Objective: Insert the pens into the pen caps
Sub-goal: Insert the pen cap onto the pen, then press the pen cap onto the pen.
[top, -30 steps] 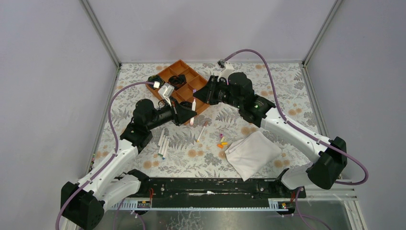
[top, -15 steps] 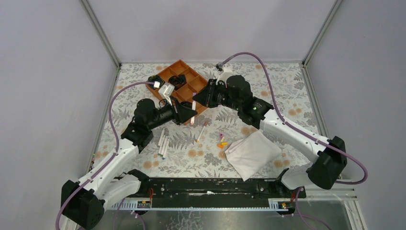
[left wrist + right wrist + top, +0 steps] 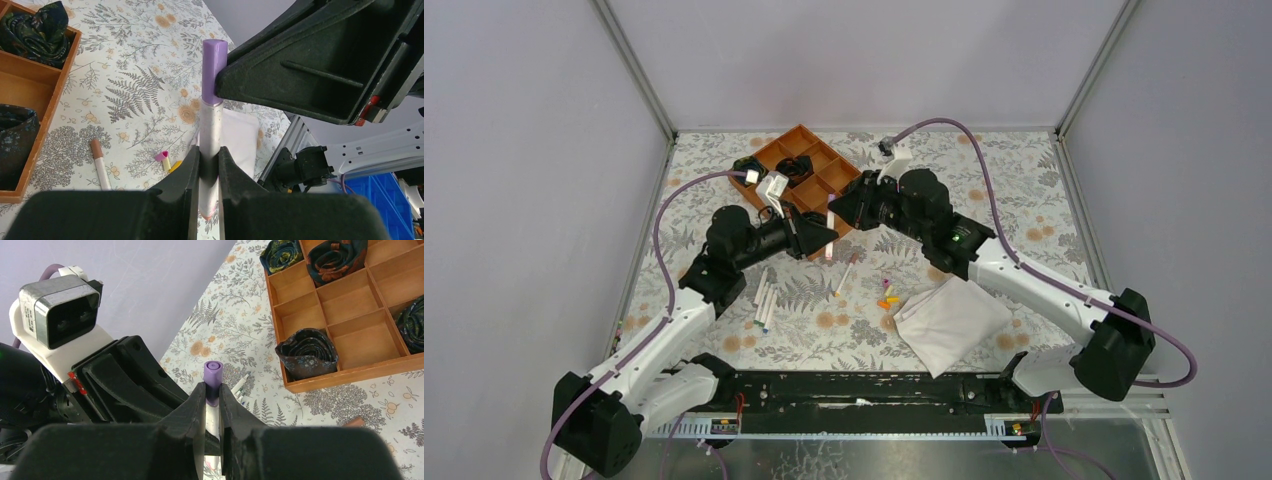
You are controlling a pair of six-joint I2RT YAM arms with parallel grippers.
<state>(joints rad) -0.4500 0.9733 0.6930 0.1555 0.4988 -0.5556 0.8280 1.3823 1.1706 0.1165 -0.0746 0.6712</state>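
Surface: floral tablecloth (image 3: 1024,170) inside grey walls — wooden tray (image 3: 799,135) at the back.
Left gripper (image 3: 209,155): jaws clamped on the white pen (image 3: 211,125), held off the table near the tray's front corner.
Right gripper (image 3: 212,390): jaws pinching the purple cap (image 3: 214,70) (it sits on that pen's top end).
Elsewhere: loose caps (image 3: 888,297) beside a folded white cloth (image 3: 949,322); other pens (image 3: 764,297) lie flat — near the left arm.

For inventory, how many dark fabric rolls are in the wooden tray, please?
4: two rolls in far compartments, one at the right edge, one nearest; others may be hidden.
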